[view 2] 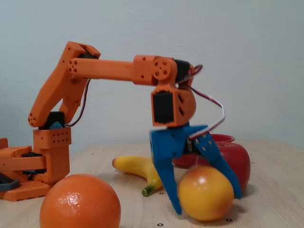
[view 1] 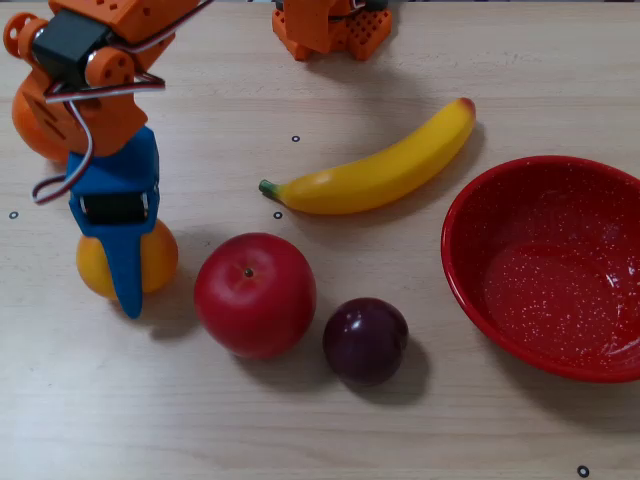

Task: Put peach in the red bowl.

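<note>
The blue plastic pincer (view 2: 206, 206) pinches the peach (view 2: 205, 192), one tapered finger on each side of the smooth, round, yellow-orange fruit. In the side fixed view the peach's underside sits close to the bench (view 2: 266, 209); whether it touches the wood cannot be told. From above, the peach (view 1: 157, 258) shows on both sides of the flat blue finger (view 1: 126, 275), near the bench's left edge.

Nearest the camera in the side fixed view is a dimpled, matte orange (view 2: 79, 202). Beyond the peach stands a glossy red apple (view 2: 237, 161), and behind it a sliver of the red bowl (view 2: 223, 138) rim. A curved yellow banana (view 2: 137, 168) with a green stem tip lies further back.

In the fixed view from above, the apple (view 1: 255, 294) is just beside the peach, a dark purple plum (view 1: 365, 340) next to it, and the speckled, glossy red bowl (view 1: 470, 280) sits at the right edge of the pale wood-grain bench (view 1: 300, 430).
</note>
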Tool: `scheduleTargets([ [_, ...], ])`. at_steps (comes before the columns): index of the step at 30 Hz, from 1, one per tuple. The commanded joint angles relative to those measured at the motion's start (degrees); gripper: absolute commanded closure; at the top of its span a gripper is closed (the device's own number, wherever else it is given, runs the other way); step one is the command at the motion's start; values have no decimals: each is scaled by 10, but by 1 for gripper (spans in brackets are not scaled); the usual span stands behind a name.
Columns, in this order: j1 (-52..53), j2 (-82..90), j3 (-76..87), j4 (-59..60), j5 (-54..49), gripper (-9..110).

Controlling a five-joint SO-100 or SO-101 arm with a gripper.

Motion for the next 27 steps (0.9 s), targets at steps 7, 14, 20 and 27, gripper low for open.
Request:
scheduleTargets([
  [7, 35, 243, -4, 60, 27, 102],
  [14, 50, 319, 56, 60, 28, 102],
  [20, 45, 353, 76, 45, 32, 102],
  [27, 12, 383, 62, 47, 47, 102],
])
